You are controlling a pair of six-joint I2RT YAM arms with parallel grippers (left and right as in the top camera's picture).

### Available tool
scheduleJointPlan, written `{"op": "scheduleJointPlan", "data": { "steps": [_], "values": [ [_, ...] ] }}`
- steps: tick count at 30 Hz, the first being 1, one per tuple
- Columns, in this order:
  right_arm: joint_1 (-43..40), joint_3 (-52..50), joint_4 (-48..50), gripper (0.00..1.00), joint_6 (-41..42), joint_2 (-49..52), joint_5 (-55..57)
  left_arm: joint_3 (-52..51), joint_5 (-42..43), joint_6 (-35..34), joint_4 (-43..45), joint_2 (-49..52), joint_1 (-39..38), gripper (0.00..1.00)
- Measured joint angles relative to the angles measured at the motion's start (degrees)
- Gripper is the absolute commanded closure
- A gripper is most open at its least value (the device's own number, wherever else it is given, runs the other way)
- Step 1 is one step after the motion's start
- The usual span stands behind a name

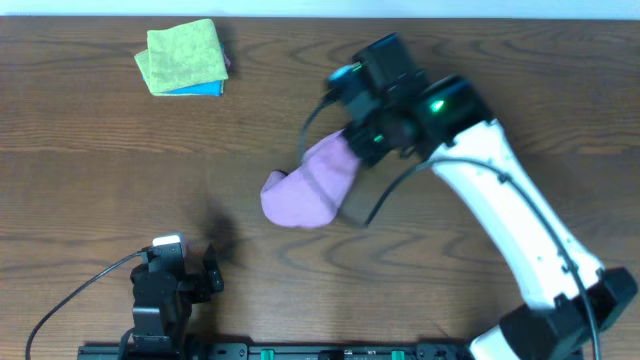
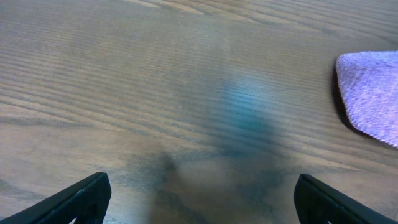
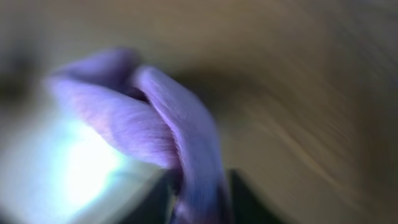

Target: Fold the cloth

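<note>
Two claws: the right one is at the cloth mid-table, the left one is at the near edge.
Right gripper (image 3: 199,198): a fold of the cloth (image 1: 300,188) runs down between its two dark fingers. The wrist view is too blurred to tell whether they pinch it or stand loose beside it.
Cloth position: lilac, doubled into a rounded hump. Its left end lies on the table (image 1: 80,180) and its right end is under the right arm's head.
Obstruction: from overhead the black wrist housing covers the claw and the cloth's right end. A black cable (image 1: 388,192) loops just beside the cloth's right edge.
Left gripper (image 2: 202,198): jaws wide apart, nothing between them, bare wood beneath. The cloth's corner shows at the right edge of its view, apart from the fingers.
Yellow-green cloth (image 1: 180,55): folded, at the far left of the table, well apart from the lilac one.
Blue cloth (image 1: 205,90): folded beneath the yellow-green one, with only its near edge showing.
</note>
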Motion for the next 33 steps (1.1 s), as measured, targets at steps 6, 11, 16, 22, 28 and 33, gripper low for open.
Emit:
{"op": "scheduleJointPlan", "data": {
  "steps": [6,11,16,22,28,33],
  "values": [
    [-19.2,-3.5,1.8,0.14,5.0,2.1,4.9,0.0,0.1,0.0,0.0,0.0,0.0,0.05],
    [-26.3,-3.7,0.0,0.13,6.6,2.1,-5.0,0.0,1.1,0.0,0.2,0.0,0.0,0.05],
    [-26.4,-8.6,2.4,0.13,7.0,2.0,-12.5,-0.2,3.4,-0.1,3.1,0.0,0.0,0.05],
    [-26.4,-20.6,11.2,0.13,7.5,2.0,-18.6,0.1,9.3,-0.1,7.4,1.1,0.0,0.05],
    [-26.4,-25.8,17.0,0.13,9.1,2.0,-21.2,8.7,11.3,-0.3,4.4,15.1,0.0,0.05],
    [-26.4,-26.0,21.5,0.14,9.7,2.0,-21.7,19.6,16.1,-0.5,3.2,35.4,0.0,0.05]
  ]
}}
